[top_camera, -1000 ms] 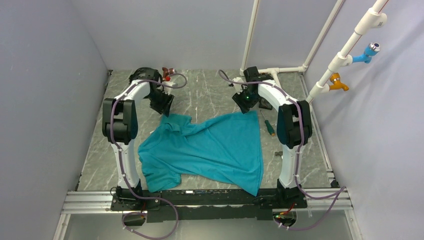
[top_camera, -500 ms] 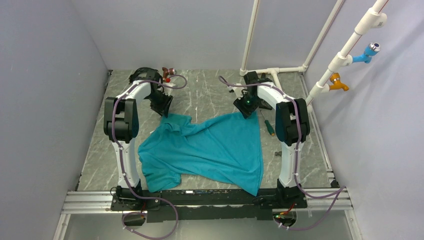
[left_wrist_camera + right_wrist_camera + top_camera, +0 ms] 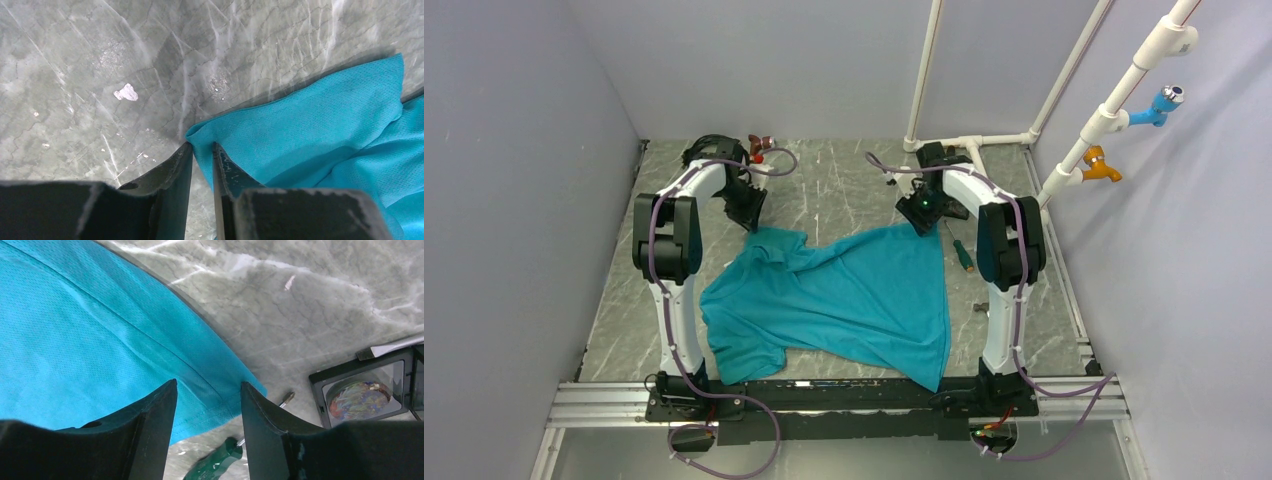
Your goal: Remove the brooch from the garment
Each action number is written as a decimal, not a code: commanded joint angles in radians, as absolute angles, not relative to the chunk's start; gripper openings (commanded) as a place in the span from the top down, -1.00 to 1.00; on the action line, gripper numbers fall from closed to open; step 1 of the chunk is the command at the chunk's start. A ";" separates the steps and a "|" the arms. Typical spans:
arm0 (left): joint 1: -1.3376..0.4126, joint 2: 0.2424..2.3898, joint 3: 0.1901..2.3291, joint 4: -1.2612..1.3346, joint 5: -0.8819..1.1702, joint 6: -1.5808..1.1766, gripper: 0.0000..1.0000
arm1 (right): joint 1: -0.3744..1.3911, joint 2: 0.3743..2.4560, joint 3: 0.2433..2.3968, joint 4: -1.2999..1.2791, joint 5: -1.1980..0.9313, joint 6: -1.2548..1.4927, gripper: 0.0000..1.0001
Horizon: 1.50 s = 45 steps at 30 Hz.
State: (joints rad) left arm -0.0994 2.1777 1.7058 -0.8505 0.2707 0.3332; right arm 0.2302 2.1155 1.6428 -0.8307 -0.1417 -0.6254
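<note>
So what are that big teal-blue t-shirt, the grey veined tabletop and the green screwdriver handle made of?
The teal-blue t-shirt looks like a soft synthetic sports knit: fine mesh of tiny holes, matte. The grey veined tabletop could be marble or marble-print laminate: smooth, slight sheen. The green screwdriver handle seems glossy plastic.

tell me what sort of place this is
Probably a robotics test cell: plain grey walls box in a marble-patterned table, a left arm and right arm bolted to a metal rail, white pipes with coloured taps.
</note>
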 commanded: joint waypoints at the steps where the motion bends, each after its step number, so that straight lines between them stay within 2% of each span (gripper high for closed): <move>1: -0.107 2.208 1.747 -0.848 0.326 0.319 0.52 | 0.203 2.096 1.683 -0.865 -0.135 -0.662 -0.04; 7: -0.107 2.218 1.757 -0.850 0.339 0.311 0.69 | 0.192 2.096 1.655 -0.852 -0.125 -0.682 -0.04; 10: -0.107 2.223 1.764 -0.854 0.350 0.306 0.78 | 0.193 2.116 1.666 -0.850 -0.132 -0.681 0.10; 12: -0.107 2.225 1.764 -0.856 0.356 0.305 0.89 | 0.193 2.129 1.673 -0.849 -0.132 -0.683 0.33; 14: -0.107 2.223 1.763 -0.857 0.353 0.303 1.00 | 0.192 2.140 1.678 -0.852 -0.127 -0.691 0.64; 16: -0.103 2.215 1.758 -0.849 0.344 0.300 1.00 | 0.193 2.140 1.683 -0.856 -0.124 -0.694 1.00; 32: 0.118 2.043 1.736 -0.690 0.308 0.319 1.00 | 0.193 2.030 1.685 -0.795 -0.152 -0.652 1.00; 39: 0.167 2.040 1.765 -0.638 0.332 0.313 1.00 | 0.197 2.086 1.806 -0.731 -0.125 -0.594 1.00; 44: 0.166 2.090 1.822 -0.673 0.383 0.316 1.00 | 0.221 2.194 1.970 -0.890 -0.256 -0.606 0.99; 45: 0.167 2.097 1.829 -0.681 0.387 0.316 1.00 | 0.231 2.214 1.993 -0.923 -0.284 -0.608 0.89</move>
State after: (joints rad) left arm 0.1642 2.0808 1.7538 -0.6891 0.3340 0.3016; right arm 0.2024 2.1342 1.8790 -0.8150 -0.1646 -0.6159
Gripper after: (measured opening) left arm 0.010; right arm 0.007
